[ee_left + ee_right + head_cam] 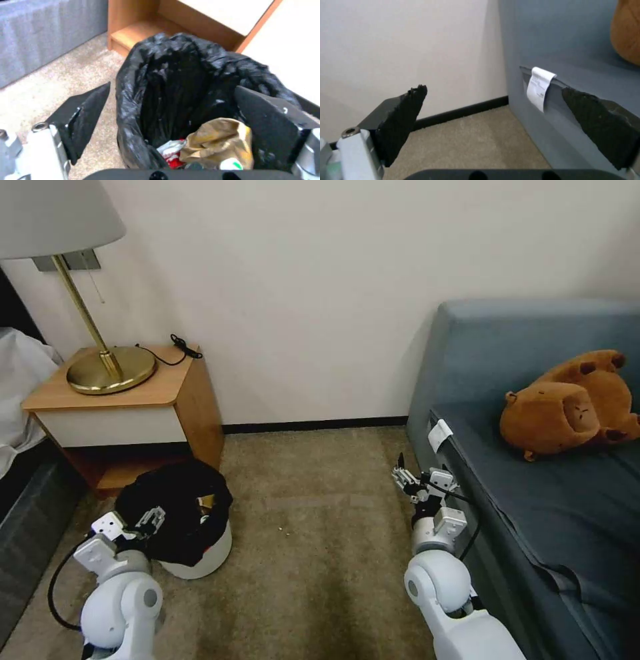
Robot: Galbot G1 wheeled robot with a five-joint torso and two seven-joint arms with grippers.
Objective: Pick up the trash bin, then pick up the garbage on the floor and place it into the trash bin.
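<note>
Your landmark is the wooden nightstand (127, 407). The trash bin (200, 553) stands on the carpet just in front of its open lower shelf, and your left gripper (137, 527) sits at the bin's near rim. From the left wrist view its jaws are spread wide and straddle the rim, one finger outside the bag, the other over the inside, neither pinching yet.

The garbage (213, 147) already lies in the bottom of the bin: a crumpled tan paper piece, a red and white packet beside it, and part of a small bottle below. I can make out only a tiny speck on the carpet near the nightstand.

Judge the bin as light, stiff plastic, but the glossy black bag (173, 82) over the rim is thin, loose and slippery. Take hold where the bag lies tight over the hard rim, so you clamp wall and liner together; a pinch on slack film alone would likely slide or pull the liner out.

Your right gripper (410, 477) hangs well away from the nightstand, beside the blue sofa (533, 500), fingers apart and holding nothing.
</note>
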